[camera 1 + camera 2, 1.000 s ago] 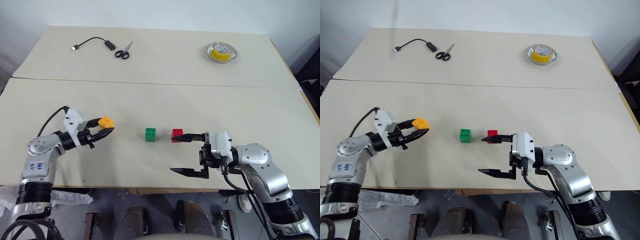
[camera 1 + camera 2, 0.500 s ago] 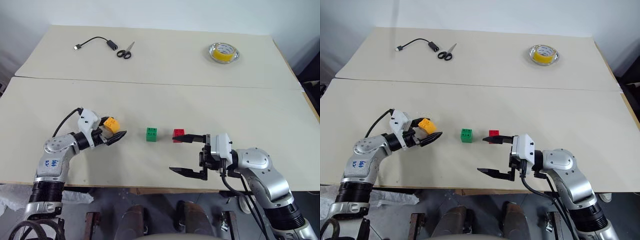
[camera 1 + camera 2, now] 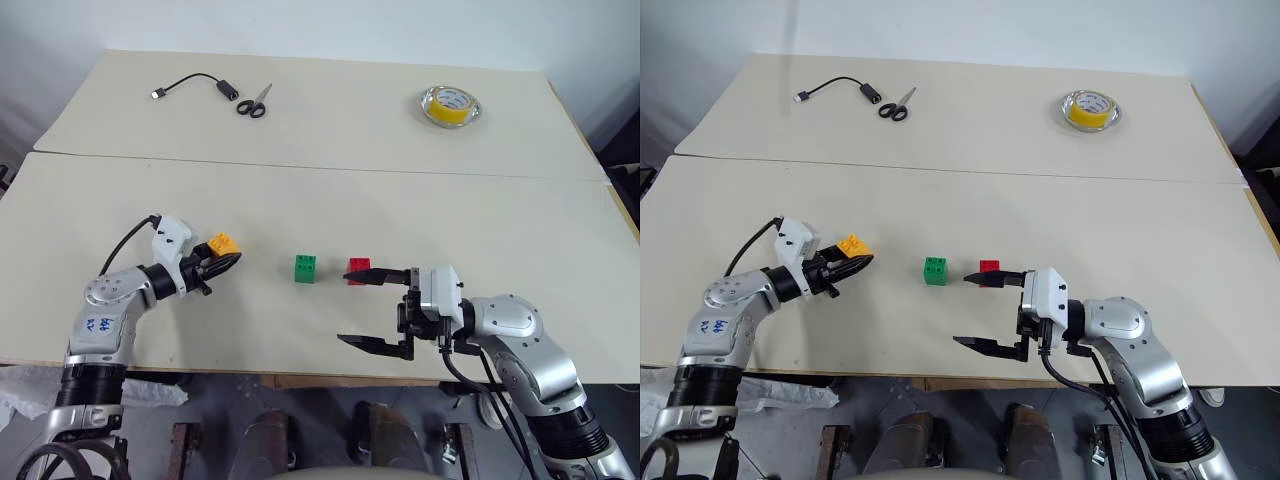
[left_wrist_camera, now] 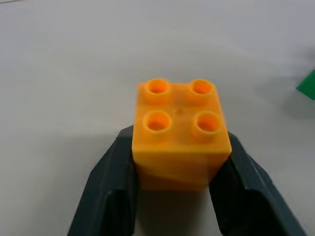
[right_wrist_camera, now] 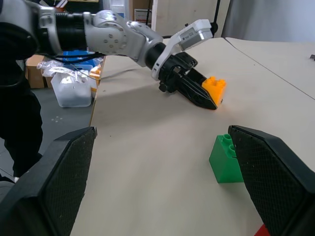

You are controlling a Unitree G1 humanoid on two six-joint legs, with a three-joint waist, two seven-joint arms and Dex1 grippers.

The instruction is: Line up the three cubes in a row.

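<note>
On the near table (image 3: 300, 215), toward its left side, the left claw (image 3: 222, 258) pinches the orange cube (image 3: 221, 245) between its two black fingers (image 4: 110, 191) — studs up, the cube just above or on the surface, which cannot be told. To its right the green cube (image 3: 305, 268) and red cube (image 3: 357, 270) sit near each other in a line. The right claw (image 3: 365, 310) is spread wide — one fingertip at the red cube, touching or not is unclear.
</note>
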